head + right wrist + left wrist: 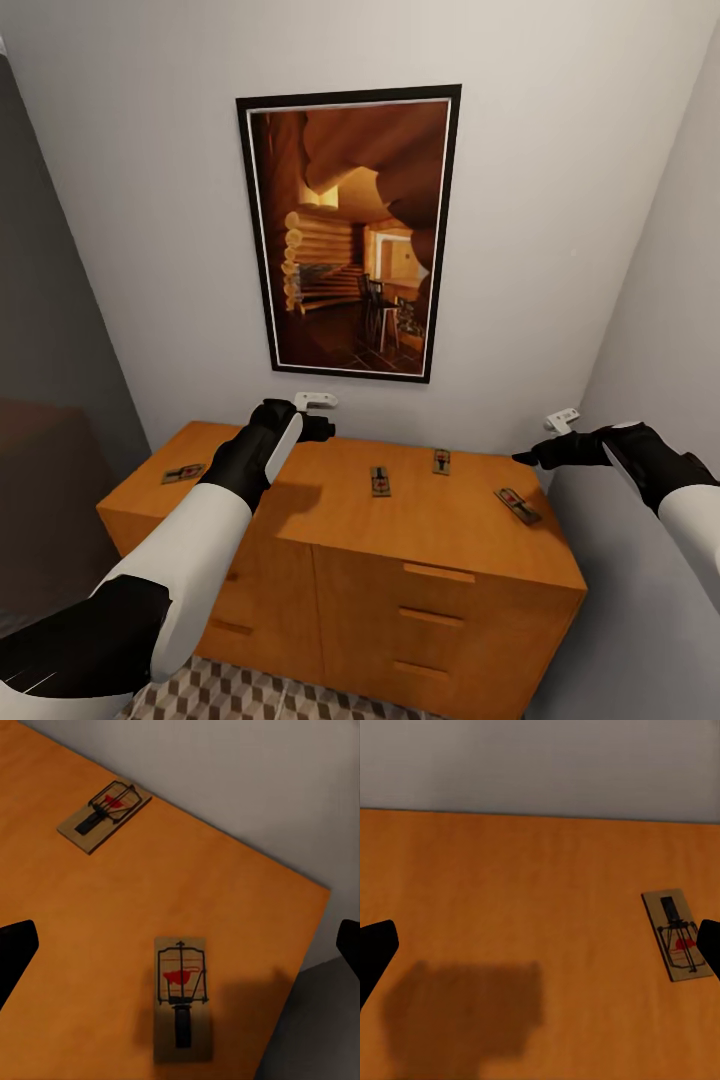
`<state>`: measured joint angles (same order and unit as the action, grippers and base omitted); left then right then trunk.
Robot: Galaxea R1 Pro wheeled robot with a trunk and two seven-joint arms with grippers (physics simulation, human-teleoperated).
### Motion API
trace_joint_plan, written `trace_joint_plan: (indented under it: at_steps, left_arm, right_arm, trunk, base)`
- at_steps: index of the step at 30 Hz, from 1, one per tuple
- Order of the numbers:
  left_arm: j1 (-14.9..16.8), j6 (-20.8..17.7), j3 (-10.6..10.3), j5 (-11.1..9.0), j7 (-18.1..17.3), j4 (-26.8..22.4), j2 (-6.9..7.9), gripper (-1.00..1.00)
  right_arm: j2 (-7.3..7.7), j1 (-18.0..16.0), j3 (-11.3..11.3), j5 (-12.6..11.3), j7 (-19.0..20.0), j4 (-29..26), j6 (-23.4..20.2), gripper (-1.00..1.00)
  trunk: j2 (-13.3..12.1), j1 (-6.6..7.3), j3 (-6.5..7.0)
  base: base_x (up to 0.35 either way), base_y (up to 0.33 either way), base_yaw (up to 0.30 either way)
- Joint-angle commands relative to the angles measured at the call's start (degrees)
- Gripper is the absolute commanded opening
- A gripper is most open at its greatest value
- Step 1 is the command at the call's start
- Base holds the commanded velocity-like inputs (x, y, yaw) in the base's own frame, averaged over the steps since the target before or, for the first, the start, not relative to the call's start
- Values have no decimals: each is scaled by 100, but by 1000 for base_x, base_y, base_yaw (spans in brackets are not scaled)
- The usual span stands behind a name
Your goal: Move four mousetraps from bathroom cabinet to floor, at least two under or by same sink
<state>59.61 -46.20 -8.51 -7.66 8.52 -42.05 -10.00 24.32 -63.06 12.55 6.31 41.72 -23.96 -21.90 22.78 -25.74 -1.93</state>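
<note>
Four mousetraps flat on cabinet top. Right tool released, jaws spread — hovers above rightmost mousetrap, long axis along tool's view, right arm nearest. Left tool released too — middle mousetrap off to its side.

Soft, even light falls from above; the cabinet top carries blurry dark shadows under both arms. Renders look slightly soft, with wide-angle stretching at the edges.
</note>
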Motion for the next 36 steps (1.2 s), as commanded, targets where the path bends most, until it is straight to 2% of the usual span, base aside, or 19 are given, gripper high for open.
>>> trace_joint_plan:
  at_steps: [1,10,14,17,21,22,24,29,36]
  left_arm:
    - [6,-20,-11,-60,53,-4,0,100]
    - [3,-20,-11,-60,53,-4,0,100]
    - [0,-20,-35,-60,53,0,0,100]
    - [-1,-20,-174,-60,53,21,0,100]
    - [-2,-20,-521,-65,53,88,0,100]
    - [-2,-20,-676,-71,53,116,0,100]
    - [-2,-20,-782,-82,53,136,0,100]
    - [-2,-18,-907,-168,53,160,0,100]
    - [-2,44,-959,-358,53,171,0,100]
  right_arm:
    - [3,-4,0,50,32,-12,-16,100]
    - [1,-4,13,77,44,-12,-23,100]
    - [1,-4,12,207,50,-12,-24,100]
    - [-1,-4,8,313,63,-12,-24,100]
    - [-3,-4,4,404,83,-12,-24,100]
    - [-4,-4,3,427,89,-12,-23,100]
    - [-5,-4,3,441,93,-12,-23,100]
    - [-4,-4,2,459,97,-12,-24,100]
    - [-6,-4,2,461,99,-12,-24,100]
  trunk:
    - [14,-4,-14]
    - [14,-4,-14]
    - [14,-4,-14]
    - [14,-4,-14]
    - [14,-4,-14]
    - [14,-4,-14]
    - [14,-4,-14]
    - [14,-4,-14]
    - [14,-4,-14]
  base:
    - [10,0,0]
    - [4,0,0]
    - [0,0,0]
    - [0,0,0]
    - [0,0,0]
    - [0,0,0]
    - [0,0,0]
    - [0,0,0]
    - [85,0,0]
